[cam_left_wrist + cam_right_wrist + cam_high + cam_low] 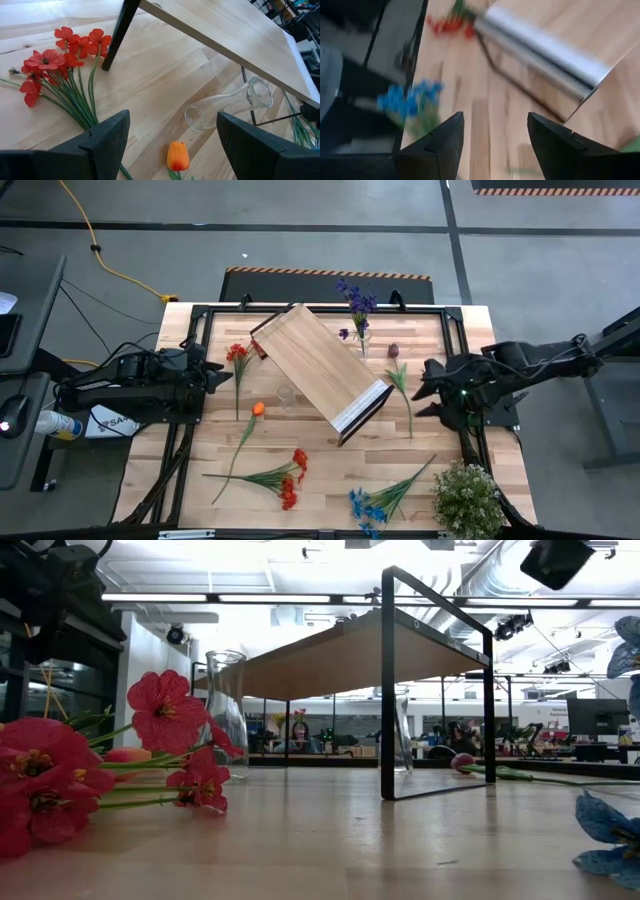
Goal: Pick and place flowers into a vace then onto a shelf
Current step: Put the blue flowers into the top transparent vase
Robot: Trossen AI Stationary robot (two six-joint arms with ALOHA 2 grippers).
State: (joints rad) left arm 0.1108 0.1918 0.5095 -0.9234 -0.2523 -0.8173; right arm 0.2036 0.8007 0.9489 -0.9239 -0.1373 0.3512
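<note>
Flowers (262,472) lie loose on the surface (320,490) — red ones (60,55) just beyond the left hand (170,145), spread wide and empty; right hand (495,145) parted, empty.

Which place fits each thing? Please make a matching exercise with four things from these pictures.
Things:
1. purple flowers
2. blue flowers
3. potted plant
4. shelf

Places:
A. table's near right corner
B. upright in a vase at the far edge
C. middle of the table, set at an angle
D. lying at the near edge, beside the bushy plant

Pairs: 1-B, 2-D, 3-A, 4-C
</note>
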